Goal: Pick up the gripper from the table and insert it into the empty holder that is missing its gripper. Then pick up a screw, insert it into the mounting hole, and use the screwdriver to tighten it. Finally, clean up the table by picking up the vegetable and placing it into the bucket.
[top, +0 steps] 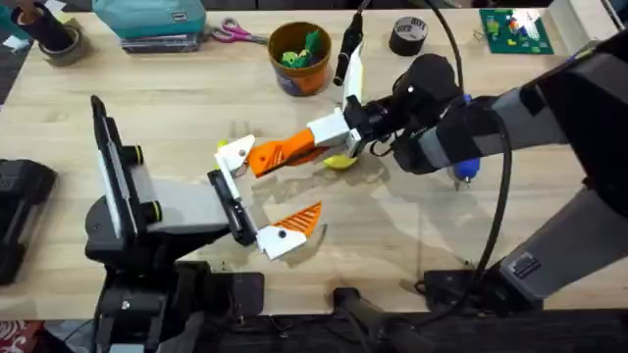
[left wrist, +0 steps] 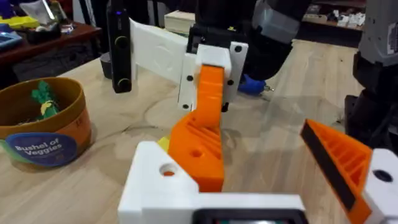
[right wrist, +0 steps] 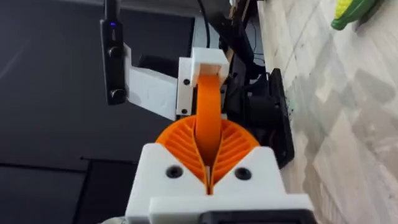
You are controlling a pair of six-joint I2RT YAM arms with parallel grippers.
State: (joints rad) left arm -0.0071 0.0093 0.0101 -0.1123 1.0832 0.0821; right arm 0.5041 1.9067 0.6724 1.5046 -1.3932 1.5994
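My left gripper stands open in mid-table, its jaws wide apart. One white holder carries an orange tip. At the other holder lies the orange gripper, its far end pinched by my right gripper, which is shut on it. A yellow vegetable lies on the table by the left gripper. The bucket stands at the back with green and yellow pieces inside. The blue screwdriver lies under the right arm.
Along the back edge are a black tape roll, scissors, a teal case, another tape roll and a green board. My right gripper's black camera hangs beside the bucket. A black box sits at the left.
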